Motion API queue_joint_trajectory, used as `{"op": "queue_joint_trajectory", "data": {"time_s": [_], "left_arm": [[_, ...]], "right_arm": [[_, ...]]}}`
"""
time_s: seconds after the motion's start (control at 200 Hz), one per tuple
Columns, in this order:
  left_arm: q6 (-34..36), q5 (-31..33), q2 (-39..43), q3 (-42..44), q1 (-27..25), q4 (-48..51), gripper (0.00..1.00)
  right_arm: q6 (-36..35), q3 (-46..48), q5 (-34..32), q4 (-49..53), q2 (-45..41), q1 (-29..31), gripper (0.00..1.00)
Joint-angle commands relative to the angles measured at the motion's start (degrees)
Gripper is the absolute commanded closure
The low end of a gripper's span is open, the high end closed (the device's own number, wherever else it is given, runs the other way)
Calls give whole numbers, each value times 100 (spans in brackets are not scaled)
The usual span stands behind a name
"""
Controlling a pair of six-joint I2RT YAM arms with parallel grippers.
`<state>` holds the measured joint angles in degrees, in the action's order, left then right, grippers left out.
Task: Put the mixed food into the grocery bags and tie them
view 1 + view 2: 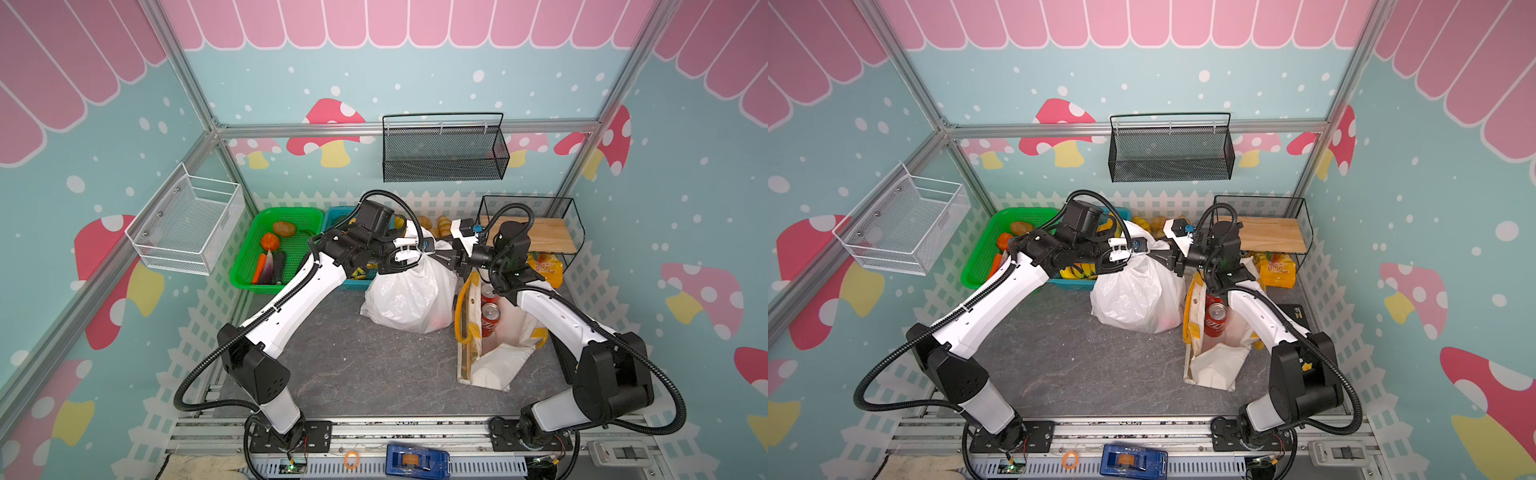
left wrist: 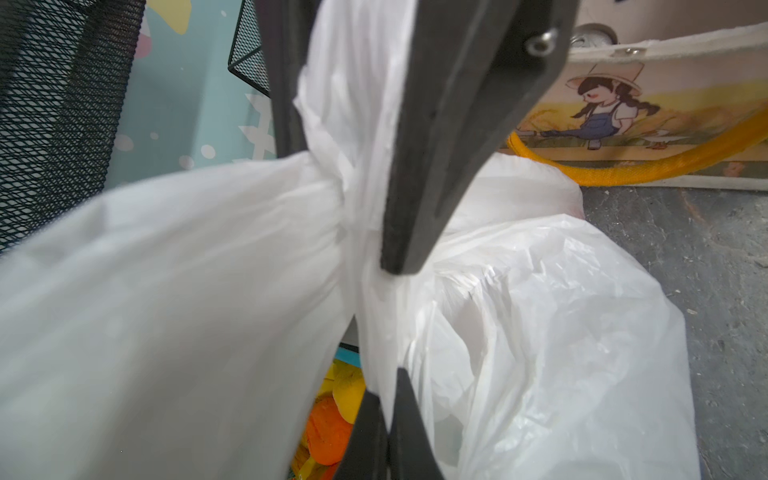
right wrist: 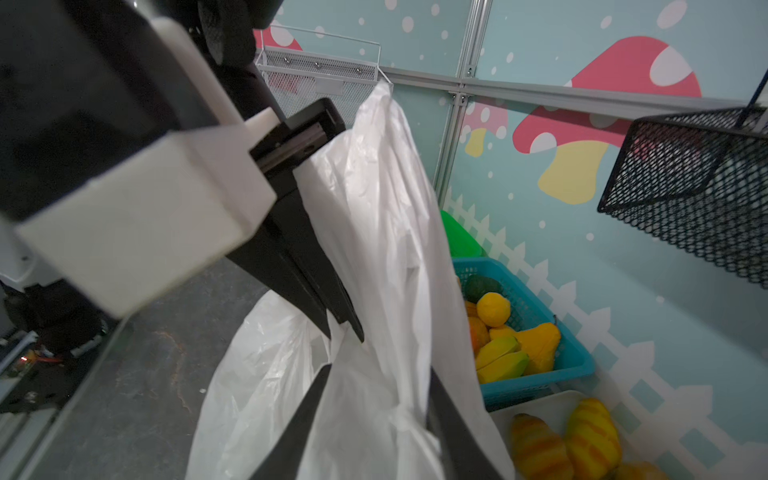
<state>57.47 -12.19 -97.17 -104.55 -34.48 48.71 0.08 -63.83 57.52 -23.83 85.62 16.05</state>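
The packing looks done and the tying is under way. The two red soda cans with white script (image 1: 489, 316) stand inside the stiff white tote with yellow handles (image 1: 494, 365), which sits on the right of the dark grey stone-patterned counter (image 1: 353, 365). Its mouth gapes and its handles hang loose. Just beside it, touching its left side, the thin crinkly white plastic bag (image 1: 407, 295) sits bulging. A faint reddish patch shows through the film low on its right side, but what lies inside cannot be made out. A tomato and a purple vegetable show in the green basket at the back of the counter.

Both arms meet over the plastic bag's gathered top. The left gripper (image 2: 384, 399) is fully closed, pinching a twisted strand of the bag's film. The right gripper (image 3: 380, 370) straddles another strand with its jaws a little apart and film filling the gap. Whether it is clamped on that film cannot be told. In the left wrist view the two strands bunch and cross, which reads as a knot begun but not pulled tight.

What seems left is cinching this knot, then closing the tote's handles.
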Motion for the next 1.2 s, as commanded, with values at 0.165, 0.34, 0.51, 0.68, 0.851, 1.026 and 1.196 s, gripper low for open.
{"op": "queue_joint_trajectory", "data": {"time_s": [0.165, 0.34, 0.51, 0.68, 0.851, 1.026, 1.196], "left_arm": [[-46, 159, 34, -155, 57, 157, 100], [-774, -830, 321, -169, 427, 262, 47], [-1791, -2020, 295, -321, 619, 23, 24], [-2641, -2551, -171, -934, 585, -283, 26], [-2567, -2593, -303, -1080, 366, -309, 51], [-2295, -2048, -149, -728, 167, -362, 100], [-2182, -507, 634, 1155, -507, -1905, 100]], "right_arm": [[-123, 137, -414, -116, -114, -49, 100], [13, 336, -492, -239, -294, -43, 100], [135, 599, -483, -427, -448, -41, 100], [183, 705, -563, -435, -543, -41, 100], [343, 714, -765, -372, -590, -41, 100], [997, 671, -1500, -277, -689, -41, 100], [2362, 777, -2591, -152, -794, -32, 100]]}}
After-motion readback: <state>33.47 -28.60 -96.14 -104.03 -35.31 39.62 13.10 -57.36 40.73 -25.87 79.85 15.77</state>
